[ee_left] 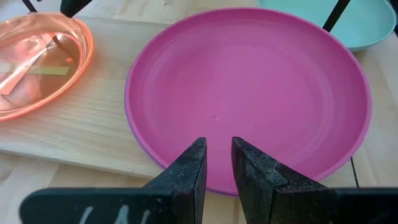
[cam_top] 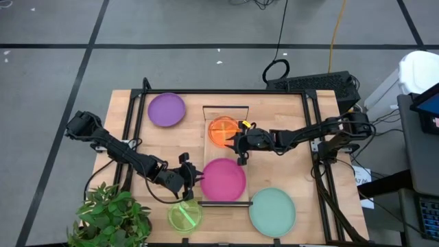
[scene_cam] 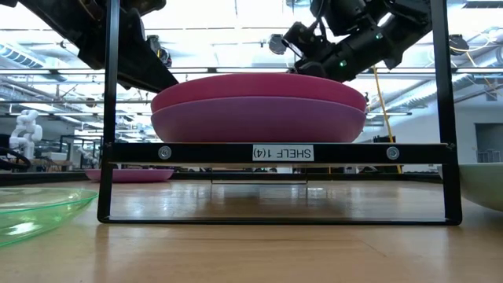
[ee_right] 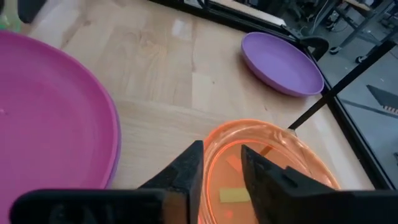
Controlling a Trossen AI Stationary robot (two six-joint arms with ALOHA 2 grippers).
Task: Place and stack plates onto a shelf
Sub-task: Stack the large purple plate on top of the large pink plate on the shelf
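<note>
Now, from the left, I see my left gripper [cam_top: 194,173] at the near-left rim of the magenta plate [cam_top: 223,179] on the shelf [cam_top: 214,151], fingers [ee_left: 186,174] a narrow gap apart and holding nothing; the neon green plate [cam_top: 185,215] lies just beside it on the table [cam_top: 288,110]. Past the magenta plate, my right gripper [cam_top: 239,145] hovers over the orange plate's [cam_top: 222,131] near rim, fingers slightly apart, gripping nothing I can see, with the purple plate [cam_top: 167,110] well away and the pale teal plate [cam_top: 272,212] nearer me

Magenta plate [ee_left: 249,93] on shelf [ee_left: 81,140], left tool [ee_left: 217,163] slightly parted, seemingly above its rim
</note>
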